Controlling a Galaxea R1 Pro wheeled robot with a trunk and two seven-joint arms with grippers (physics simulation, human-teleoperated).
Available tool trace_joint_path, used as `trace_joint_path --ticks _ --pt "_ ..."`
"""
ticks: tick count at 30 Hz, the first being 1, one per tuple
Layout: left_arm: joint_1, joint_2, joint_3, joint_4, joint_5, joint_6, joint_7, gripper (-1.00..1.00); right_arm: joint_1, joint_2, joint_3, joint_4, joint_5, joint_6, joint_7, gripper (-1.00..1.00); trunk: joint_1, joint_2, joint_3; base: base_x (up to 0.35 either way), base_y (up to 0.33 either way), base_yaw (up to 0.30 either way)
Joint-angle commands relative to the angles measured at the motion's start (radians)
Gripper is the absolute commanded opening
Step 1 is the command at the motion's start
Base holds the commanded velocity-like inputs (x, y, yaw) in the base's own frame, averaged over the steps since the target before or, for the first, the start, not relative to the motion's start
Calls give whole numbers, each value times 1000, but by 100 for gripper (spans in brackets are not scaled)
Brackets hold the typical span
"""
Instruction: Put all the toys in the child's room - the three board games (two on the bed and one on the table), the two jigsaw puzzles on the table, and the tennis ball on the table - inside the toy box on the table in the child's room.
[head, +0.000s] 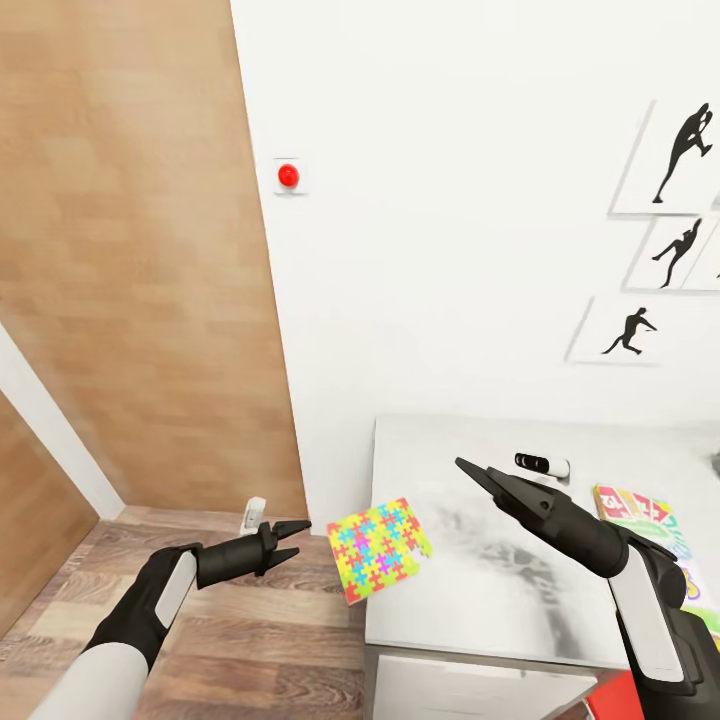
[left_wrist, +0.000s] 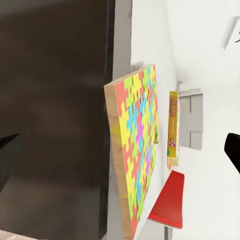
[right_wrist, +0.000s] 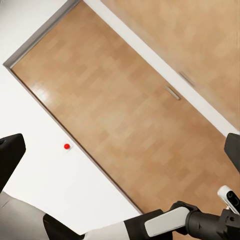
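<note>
The left end effector (head: 296, 537) is released, with nothing in it. At its 3 o'clock, the puzzle (head: 380, 549) hangs half off the bench (head: 480, 590) edge. The right end effector (head: 478, 476) is released above the bench, with a game box (head: 640, 510) at its 3 o'clock.

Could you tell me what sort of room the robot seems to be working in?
Probably a child's bedroom or playroom: a bright jigsaw puzzle overhangs the pale table's edge, a colourful board game lies on it, and baseball-player silhouettes hang on the white wall.

only readable text is "SKIP-BO" on the yellow game box's side in the left wrist view; lettering on board game (head: 640, 512) at right edge of head view too blurred to read.
</note>
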Motion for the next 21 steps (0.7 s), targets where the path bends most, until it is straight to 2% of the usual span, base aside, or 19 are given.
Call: trace_joint_path --ticks 1,14,21 --pt "-1 0 2 0 -1 4 -3 100 -1 0 0 0 -3 6 1 100 0 -1 -1 0 -210 0" --pt "-1 0 0 0 0 3 -6 100 -1 0 -1 0 -3 6 1 100 0 -1 -1 0 -144 0" --pt "-1 0 -1 0 -1 3 -11 100 -1 0 -1 0 -3 6 1 100 0 -1 -1 0 -39 0"
